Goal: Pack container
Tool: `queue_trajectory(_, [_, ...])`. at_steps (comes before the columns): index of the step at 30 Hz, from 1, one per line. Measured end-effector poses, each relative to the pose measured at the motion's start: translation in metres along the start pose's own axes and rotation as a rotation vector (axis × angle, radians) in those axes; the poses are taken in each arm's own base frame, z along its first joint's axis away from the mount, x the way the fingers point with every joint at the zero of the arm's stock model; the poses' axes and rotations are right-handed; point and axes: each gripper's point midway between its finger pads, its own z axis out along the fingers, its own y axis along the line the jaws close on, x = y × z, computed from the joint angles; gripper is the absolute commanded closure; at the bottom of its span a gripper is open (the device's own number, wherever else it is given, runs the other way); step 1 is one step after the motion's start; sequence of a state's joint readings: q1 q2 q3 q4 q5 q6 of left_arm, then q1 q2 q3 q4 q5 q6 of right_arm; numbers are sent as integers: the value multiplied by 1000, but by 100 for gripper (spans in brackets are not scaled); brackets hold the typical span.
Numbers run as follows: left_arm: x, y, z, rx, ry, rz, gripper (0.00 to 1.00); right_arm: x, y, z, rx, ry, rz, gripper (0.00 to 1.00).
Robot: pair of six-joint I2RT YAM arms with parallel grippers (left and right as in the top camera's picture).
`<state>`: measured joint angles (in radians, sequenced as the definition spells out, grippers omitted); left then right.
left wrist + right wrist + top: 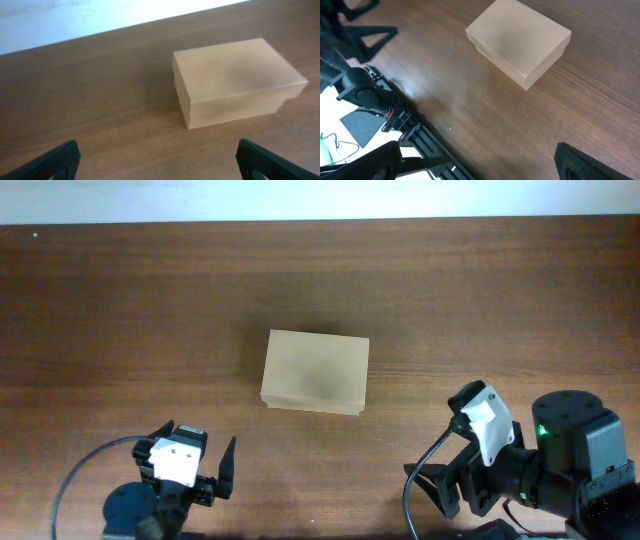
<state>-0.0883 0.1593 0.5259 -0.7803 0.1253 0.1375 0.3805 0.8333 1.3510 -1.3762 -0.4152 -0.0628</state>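
Observation:
The container (316,371) is a plain tan cardboard box with its lid shut, lying flat in the middle of the wooden table. My left gripper (198,436) sits near the front edge, left of the box and well short of it. Its fingers are spread wide with only bare wood between them. In the left wrist view the container (235,75) lies ahead and to the right of my left gripper (157,150). My right gripper (435,438) is front right of the box, also open and empty. From the right wrist, the container (520,37) is far beyond my right gripper (477,150).
The table's back edge meets a white wall (320,200). A black cable (80,470) loops by the left arm. The right arm's bulky wrist and forearm fill the front right corner. A black rail (420,135) and the left arm's base (365,92) lie along the front edge.

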Motion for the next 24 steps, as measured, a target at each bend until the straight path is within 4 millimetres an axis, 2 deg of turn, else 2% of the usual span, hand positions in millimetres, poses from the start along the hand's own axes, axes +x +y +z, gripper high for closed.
queue_trajectory(10, [36,-2,24,-5,-26,-28,0,0,0,0,0,1,0,1])
queue_trajectory(24, [70,-10,42,33,46,-91,1,0,0,0,0,0,0,1])
